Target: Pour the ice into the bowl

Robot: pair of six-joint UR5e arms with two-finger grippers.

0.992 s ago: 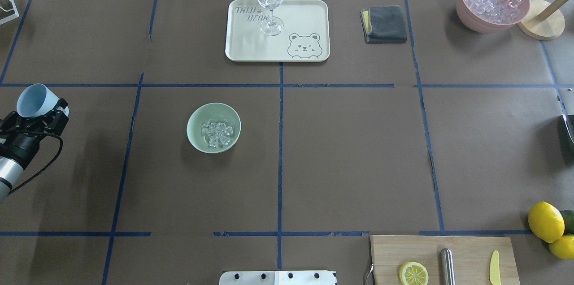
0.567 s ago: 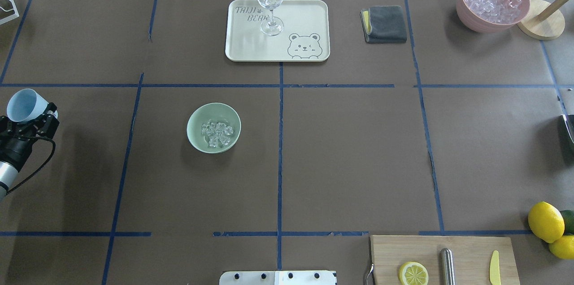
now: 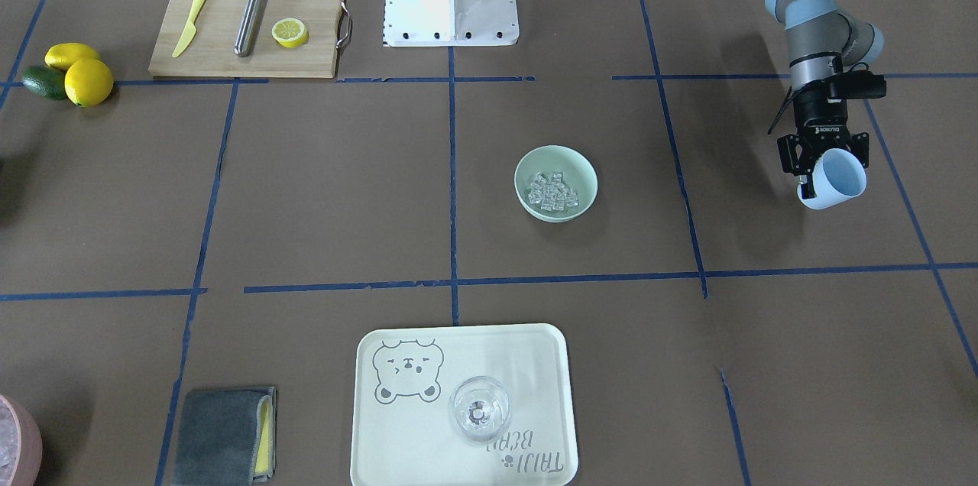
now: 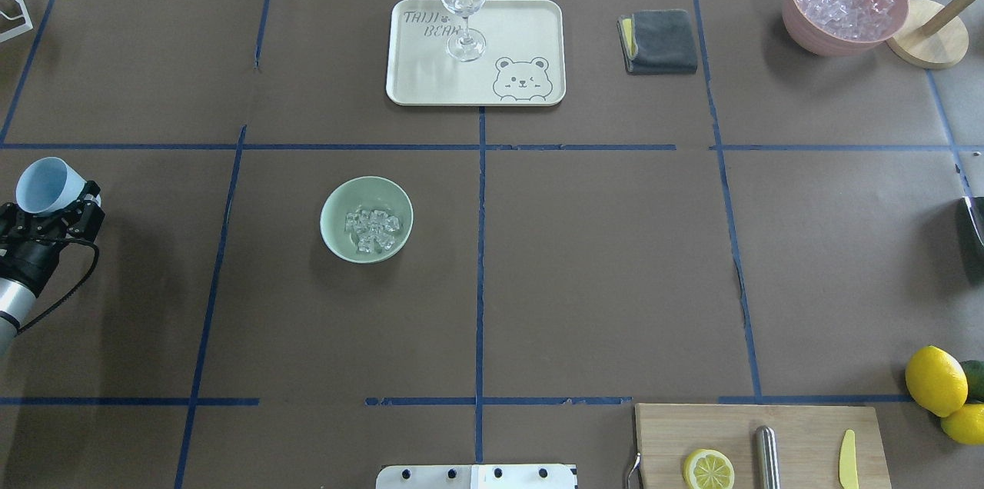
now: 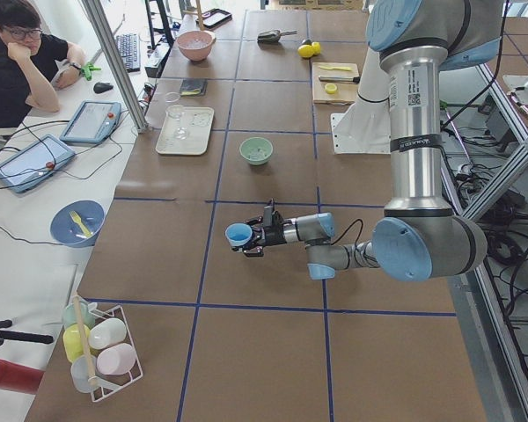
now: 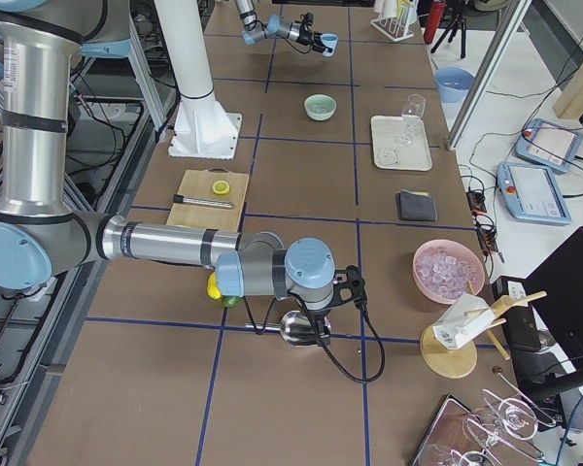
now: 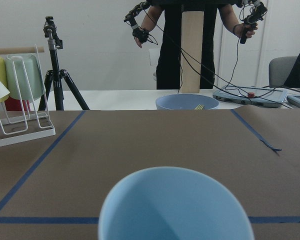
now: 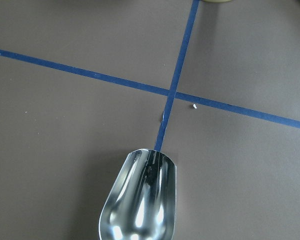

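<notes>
The left gripper (image 4: 55,206) is shut tight on the bottom of the blue cup (image 4: 46,185). It holds the cup about upright, up off the table, with the open end facing up. The left wrist camera looks right into the cup, and no ice shows inside it.

The ice (image 4: 373,231) sits in a little heap in the bottom of the bowl (image 4: 335,204). The heap looks the same now as it did a second ago, and no cubes lie on the table near the bowl.

What changes is the cup. A second ago it is already well off to the robot's left of the bowl. Then it slides even farther from the bowl, and now it comes back just a tiny bit and sits a bit lower. It stays far from the bowl the whole time.

So I think the pour is done. The ice is where it should be, and the arm is only carrying the empty cup away.

The right gripper (image 6: 313,313) is far from the bowl, on the robot's right side. A shiny metal scoop (image 8: 140,200) sticks out under its camera, but the gripper is wide open, not shut on the handle, and its fingers are hidden.
</notes>
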